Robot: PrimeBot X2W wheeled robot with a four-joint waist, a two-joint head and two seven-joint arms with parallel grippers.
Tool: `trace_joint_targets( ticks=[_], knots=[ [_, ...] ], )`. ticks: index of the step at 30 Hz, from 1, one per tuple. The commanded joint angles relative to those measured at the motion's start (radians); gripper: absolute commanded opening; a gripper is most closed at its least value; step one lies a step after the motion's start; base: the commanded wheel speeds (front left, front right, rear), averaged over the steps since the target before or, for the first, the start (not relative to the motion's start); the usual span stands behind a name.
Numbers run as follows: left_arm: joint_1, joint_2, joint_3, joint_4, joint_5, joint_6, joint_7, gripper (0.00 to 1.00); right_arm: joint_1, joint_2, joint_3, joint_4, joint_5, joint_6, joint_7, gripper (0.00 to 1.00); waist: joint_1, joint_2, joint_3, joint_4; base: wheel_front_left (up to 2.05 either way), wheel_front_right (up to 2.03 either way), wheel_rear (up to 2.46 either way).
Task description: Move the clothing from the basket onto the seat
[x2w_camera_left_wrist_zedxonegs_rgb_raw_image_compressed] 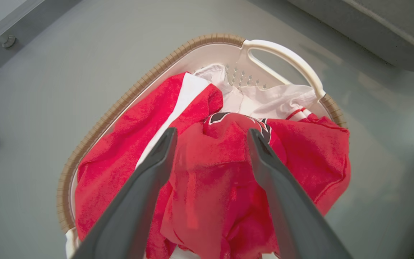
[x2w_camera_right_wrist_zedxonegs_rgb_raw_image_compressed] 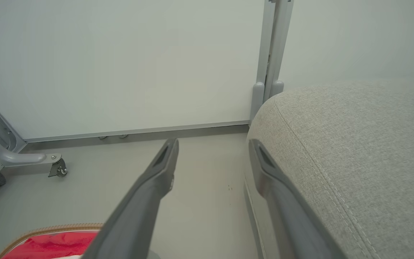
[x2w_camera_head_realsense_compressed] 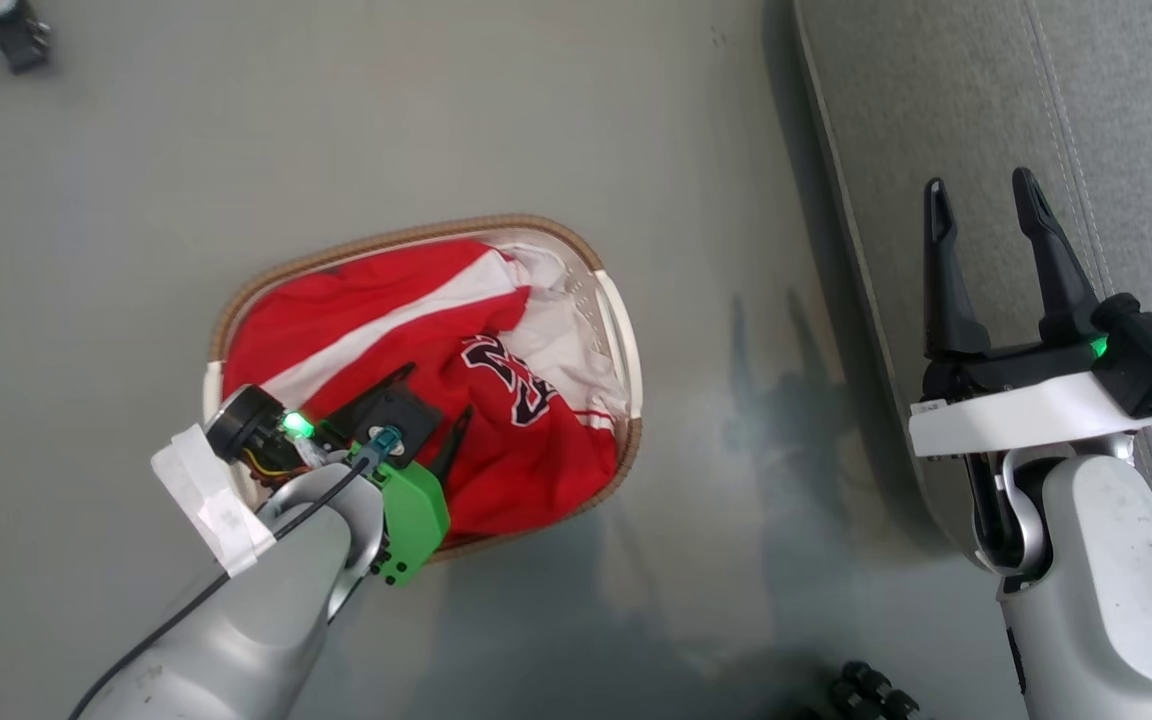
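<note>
Fingers of my left gripper [x2w_camera_left_wrist_zedxonegs_rgb_raw_image_compressed: 211,133] stand wide astride a red fold of the clothing [x2w_camera_left_wrist_zedxonegs_rgb_raw_image_compressed: 120,158] — all heaped in the basket [x2w_camera_left_wrist_zedxonegs_rgb_raw_image_compressed: 128,97]. Farther off, my right gripper [x2w_camera_head_realsense_compressed: 981,200] hangs spread and empty at the edge of the seat [x2w_camera_head_realsense_compressed: 936,90] — nothing delivered yet, I judge.

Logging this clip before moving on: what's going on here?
The robot is partway into unloading laundry. Its left gripper is down in the basket, fingers open on either side of a bunched fold of the red clothing, not clamped on it. All the clothing that shows lies in the basket. The right gripper is open and holds nothing, beside the edge of the grey seat.
</note>
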Motion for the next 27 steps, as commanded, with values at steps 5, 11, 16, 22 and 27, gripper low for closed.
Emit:
trace_joint_targets(
  ticks=[5,11,16,22,27],
  knots=[
    [-0.072,0.039,-0.059,0.070,-0.058,0.001,0.017,1.00,-0.032,-0.002,0.019,-0.002,0.029,-0.001,-0.002,1.00,-0.0002,-0.0001,0.129,-0.110,0.00,0.00,0.00],
    [-0.117,0.047,-0.082,0.136,-0.111,0.001,0.027,1.00,-0.044,-0.002,0.025,0.002,0.043,-0.001,-0.002,1.00,-0.0002,-0.0001,0.148,-0.128,0.00,0.00,0.00],
    [-0.134,0.041,-0.113,0.161,-0.141,0.001,0.017,0.00,-0.038,-0.002,0.017,0.008,0.045,-0.001,-0.002,1.00,-0.0002,-0.0001,0.145,-0.127,0.00,0.00,0.00],
    [-0.134,0.022,-0.141,0.141,-0.171,0.001,-0.020,0.00,-0.030,-0.002,-0.001,0.024,0.031,-0.001,-0.002,1.00,-0.0002,-0.0001,0.103,-0.094,0.00,0.00,0.00],
    [-0.116,0.013,-0.150,0.094,-0.200,0.001,-0.038,0.00,-0.013,-0.003,-0.016,0.046,0.009,-0.001,-0.002,1.00,-0.0002,-0.0001,0.033,-0.047,0.00,0.00,0.00]
  ],
)
